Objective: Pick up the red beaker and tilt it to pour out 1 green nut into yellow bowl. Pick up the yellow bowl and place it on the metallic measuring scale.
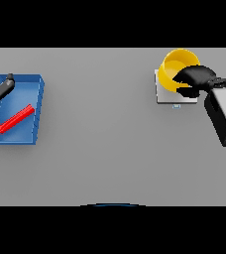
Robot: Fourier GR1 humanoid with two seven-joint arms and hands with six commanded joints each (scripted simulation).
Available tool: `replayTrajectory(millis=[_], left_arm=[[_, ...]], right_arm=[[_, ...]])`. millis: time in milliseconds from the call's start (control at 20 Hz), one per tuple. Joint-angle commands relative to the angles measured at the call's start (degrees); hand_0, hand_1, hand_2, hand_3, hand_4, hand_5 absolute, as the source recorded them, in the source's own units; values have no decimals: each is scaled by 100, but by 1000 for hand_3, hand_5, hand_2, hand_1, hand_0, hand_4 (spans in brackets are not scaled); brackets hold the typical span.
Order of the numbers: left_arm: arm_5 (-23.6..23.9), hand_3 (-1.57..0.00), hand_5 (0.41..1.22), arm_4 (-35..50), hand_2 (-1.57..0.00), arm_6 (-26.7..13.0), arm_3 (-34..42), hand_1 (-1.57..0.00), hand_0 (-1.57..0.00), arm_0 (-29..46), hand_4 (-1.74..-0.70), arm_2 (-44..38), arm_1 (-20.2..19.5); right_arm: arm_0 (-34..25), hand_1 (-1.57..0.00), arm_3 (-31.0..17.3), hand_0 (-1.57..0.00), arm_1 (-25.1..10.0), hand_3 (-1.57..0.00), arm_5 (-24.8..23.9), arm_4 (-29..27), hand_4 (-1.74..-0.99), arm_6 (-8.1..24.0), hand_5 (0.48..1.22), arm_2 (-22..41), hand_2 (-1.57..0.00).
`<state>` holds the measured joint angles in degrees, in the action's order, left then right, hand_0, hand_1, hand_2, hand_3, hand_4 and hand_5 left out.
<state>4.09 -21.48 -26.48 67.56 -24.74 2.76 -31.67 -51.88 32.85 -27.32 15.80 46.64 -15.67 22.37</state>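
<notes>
The yellow bowl (174,67) sits tilted over the metallic scale (163,94) at the far right of the table. My right hand (199,77) reaches in from the right and is curled round the bowl's right rim, with the thumb under its lower edge. At the far left a long red object (15,119), apparently the red beaker on its side, lies flat and slantwise in a blue tray (35,99). My left hand (3,88) hovers over the tray's upper left corner with straight fingers and holds nothing. No green nut shows.
The grey table (100,129) stretches between the blue tray on the left and the scale on the right. My right forearm (224,114) comes in along the right edge.
</notes>
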Motion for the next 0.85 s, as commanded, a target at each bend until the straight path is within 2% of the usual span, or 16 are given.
replayTrajectory(millis=[0,100,150,250,300,550,800], left_arm=[[55,1,667,-23,1,47,23,1,1,70,-719,5,10],[62,1,663,9,1,111,83,1,1,113,-720,-15,1],[78,1,663,4,1,87,64,1,1,104,-721,-26,1],[58,1,663,-5,1,11,19,1,1,70,-723,-26,-11],[34,1,664,2,1,36,69,1,1,91,-722,-34,-48],[53,1,664,-13,1,66,-67,1,1,32,-724,-15,5],[43,1,665,19,1,70,-45,1,1,18,-726,-31,12]], right_arm=[[40,-705,51,-792,-37,-723,60,31,-1609,49,1029,41,-782],[1,-451,-27,-507,56,-604,65,157,-1579,150,955,159,-553],[18,-360,11,-405,-3,-552,79,163,-1567,39,929,178,-464],[-14,-230,56,-259,-39,-464,38,185,-1554,-169,891,218,-305],[-67,-184,-7,-207,-26,-429,35,202,-1552,-172,876,221,-244],[-25,-60,-194,-67,2,-268,-87,140,-1523,-249,798,129,-79],[-76,-19,-290,-21,53,-146,0,129,-1478,-35,738,97,-25]])
